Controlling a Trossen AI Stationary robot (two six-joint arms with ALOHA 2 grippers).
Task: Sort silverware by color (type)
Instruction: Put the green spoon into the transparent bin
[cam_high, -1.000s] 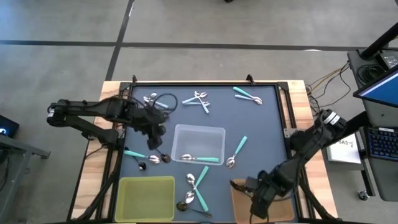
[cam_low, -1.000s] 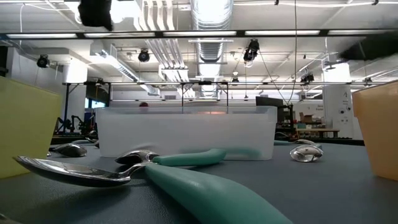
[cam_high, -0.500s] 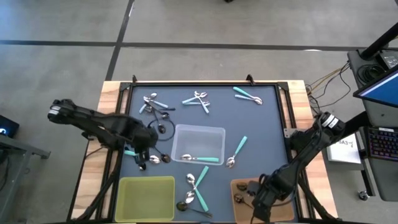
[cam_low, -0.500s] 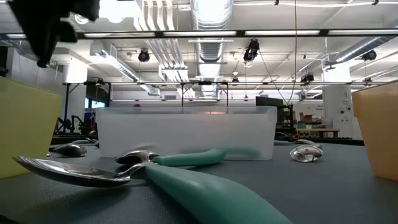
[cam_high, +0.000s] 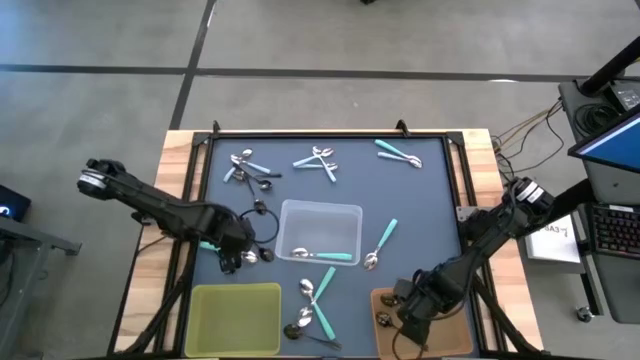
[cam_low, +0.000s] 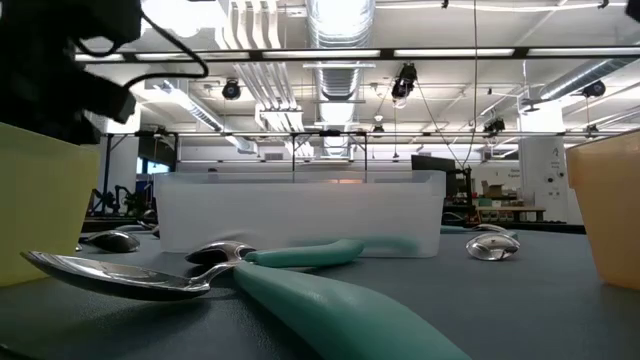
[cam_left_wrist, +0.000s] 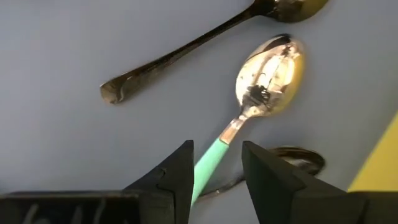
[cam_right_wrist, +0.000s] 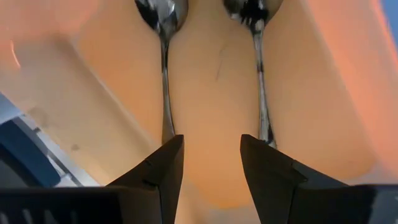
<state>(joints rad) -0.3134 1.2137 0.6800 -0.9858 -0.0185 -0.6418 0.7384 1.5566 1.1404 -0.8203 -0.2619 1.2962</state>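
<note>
**Both grippers open over spoons, nothing held**

The left gripper (cam_left_wrist: 214, 171) hung low over the dark mat (cam_high: 420, 215) near the table's left side, just above the yellow bin (cam_high: 236, 318). Its jaws stood apart with a teal-handled spoon (cam_left_wrist: 255, 106) lying between them on the mat, the handle passing through the gap and the shiny bowl pointing away; neither finger visibly touched it. Just beside that spoon lay an all-metal spoon (cam_left_wrist: 186, 53), and the rim of another metal piece showed under the teal handle (too little of it visible to say more).

The right gripper (cam_right_wrist: 211, 165) was over the brown bin (cam_high: 388, 330) at the table's near right corner. Its jaws were parted and gripped nothing. Two all-metal spoons (cam_right_wrist: 163, 68) lay side by side on the bin's floor, apart from each other, handles running toward the fingers.

Elsewhere the silverware was scattered: a cluster of pale-handled spoons (cam_high: 318, 160) and another group (cam_high: 245, 166) near the far edge, a teal spoon (cam_high: 398, 153) at the far right, one teal spoon (cam_high: 325, 256) inside the clear bin (cam_high: 320, 210), another (cam_high: 380, 243) just right of it, and several (cam_high: 318, 300) between the yellow and brown bins.
</note>
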